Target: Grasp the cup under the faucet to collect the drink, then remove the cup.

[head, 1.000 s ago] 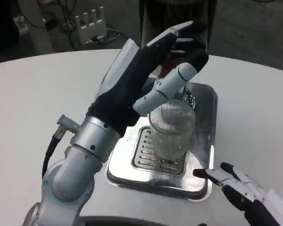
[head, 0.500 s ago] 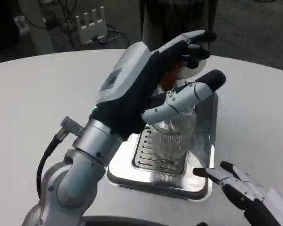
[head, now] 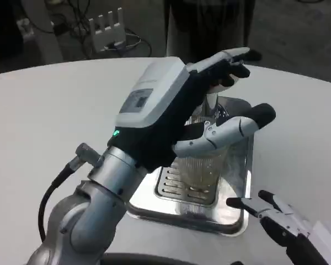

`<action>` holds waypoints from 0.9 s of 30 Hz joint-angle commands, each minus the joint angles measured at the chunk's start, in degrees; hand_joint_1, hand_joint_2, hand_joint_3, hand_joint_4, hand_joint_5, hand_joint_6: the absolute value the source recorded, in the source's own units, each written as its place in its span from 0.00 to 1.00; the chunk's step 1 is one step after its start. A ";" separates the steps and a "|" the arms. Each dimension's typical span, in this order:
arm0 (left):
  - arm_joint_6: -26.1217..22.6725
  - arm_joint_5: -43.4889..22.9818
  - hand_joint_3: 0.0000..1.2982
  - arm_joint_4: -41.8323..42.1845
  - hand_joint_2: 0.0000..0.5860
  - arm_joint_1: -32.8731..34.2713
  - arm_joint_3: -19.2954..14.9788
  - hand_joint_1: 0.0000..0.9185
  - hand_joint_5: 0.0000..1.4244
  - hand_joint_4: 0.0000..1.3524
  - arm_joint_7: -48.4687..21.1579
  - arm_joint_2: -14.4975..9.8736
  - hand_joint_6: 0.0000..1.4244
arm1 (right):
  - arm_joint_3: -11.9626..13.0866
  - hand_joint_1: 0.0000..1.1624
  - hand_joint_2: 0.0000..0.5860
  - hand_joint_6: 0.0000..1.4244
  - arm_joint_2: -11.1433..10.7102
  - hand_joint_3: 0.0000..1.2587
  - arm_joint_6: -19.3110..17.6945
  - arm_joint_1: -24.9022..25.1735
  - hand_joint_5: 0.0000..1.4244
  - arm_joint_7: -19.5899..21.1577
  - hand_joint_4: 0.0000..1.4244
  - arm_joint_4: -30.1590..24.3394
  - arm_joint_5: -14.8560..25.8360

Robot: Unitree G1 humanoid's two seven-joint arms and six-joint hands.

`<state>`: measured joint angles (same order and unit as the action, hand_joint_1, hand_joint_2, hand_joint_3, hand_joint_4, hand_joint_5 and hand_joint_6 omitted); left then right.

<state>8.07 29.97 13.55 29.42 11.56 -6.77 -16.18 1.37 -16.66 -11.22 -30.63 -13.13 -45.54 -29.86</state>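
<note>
White and round, the table (head: 49,110) fills most of the head view, and behind its far edge there is a dark floor with cables and a white power strip (head: 106,26). On the table a shiny metal drip tray (head: 240,182) lies, with a slotted grate (head: 179,187) in its middle. The ribbed clear glass cup (head: 201,168) stands upright on this grate, under the metal faucet (head: 212,102), which is mostly hidden. Above the cup is the left hand (head: 176,105), its white back turned up; the fingers are spread and reach over the cup, and the thumb (head: 231,130) stretches across its top, and the hand is on the faucet's handle. At the lower right the right hand (head: 284,223) rests near the tray corner with fingers extended, holding nothing
</note>
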 commanded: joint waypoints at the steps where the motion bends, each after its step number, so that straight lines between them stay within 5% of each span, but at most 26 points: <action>1: 0.66 0.58 0.22 0.02 0.26 -1.94 0.52 0.00 0.29 0.25 -0.44 -0.68 0.25 | -0.30 0.48 0.76 0.00 0.37 0.14 -0.52 -0.32 0.00 0.60 0.09 0.24 0.18; 9: 0.49 0.61 0.22 0.27 0.26 -2.35 0.09 0.00 0.29 0.25 -0.33 -0.88 0.24 | -0.58 0.50 0.70 0.00 2.58 0.14 -1.97 0.52 0.03 3.63 0.09 3.30 3.37; 17: 0.62 0.67 0.23 -0.66 0.24 -2.08 0.18 0.00 0.28 0.24 -0.50 -1.48 0.22 | -1.86 0.59 0.44 0.06 9.74 0.07 -1.48 3.06 0.07 9.86 0.07 10.85 9.98; 27: 1.24 1.04 0.24 -1.82 0.26 -1.32 0.42 0.00 0.28 0.24 -0.39 -1.78 0.21 | -4.57 0.66 0.31 0.13 14.68 0.04 -1.58 10.35 0.09 13.33 0.04 21.24 14.84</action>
<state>9.19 30.07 13.08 29.10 11.38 -6.40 -17.14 -2.61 -3.00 -12.39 -21.26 -0.99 -26.63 -16.27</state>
